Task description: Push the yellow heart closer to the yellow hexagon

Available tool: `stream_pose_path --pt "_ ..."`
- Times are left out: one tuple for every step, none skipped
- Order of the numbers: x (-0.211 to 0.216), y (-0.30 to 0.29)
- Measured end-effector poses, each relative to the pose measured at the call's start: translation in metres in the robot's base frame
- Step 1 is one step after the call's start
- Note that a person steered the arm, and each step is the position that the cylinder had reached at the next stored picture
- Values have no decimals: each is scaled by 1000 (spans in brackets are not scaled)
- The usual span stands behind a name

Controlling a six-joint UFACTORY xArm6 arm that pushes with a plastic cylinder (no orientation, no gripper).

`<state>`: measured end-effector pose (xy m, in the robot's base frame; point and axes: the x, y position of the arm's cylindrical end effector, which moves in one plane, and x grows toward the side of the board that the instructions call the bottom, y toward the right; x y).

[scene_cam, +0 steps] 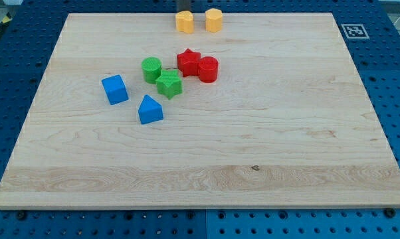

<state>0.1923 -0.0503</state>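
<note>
The yellow heart (185,22) lies near the board's top edge, a little left of centre. The yellow hexagon (214,20) sits just to its right, with a small gap between them. My tip (185,10) shows as a dark rod end at the view's top edge, right behind the heart on its top side. I cannot tell whether it touches the heart.
A red star (188,62) and a red cylinder (208,69) touch each other below the yellow pair. A green cylinder (151,69) and a green star (169,84) lie to their left. A blue cube (114,89) and a blue triangular block (149,109) lie further left. A marker tag (354,30) sits at the board's top right corner.
</note>
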Motion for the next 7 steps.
stream_pose_path --pt "0 -3" --pt "0 -4" --pt "0 -25" --pt "0 -63" --pt "5 -82" --pt "29 -77" --pt "38 -57"
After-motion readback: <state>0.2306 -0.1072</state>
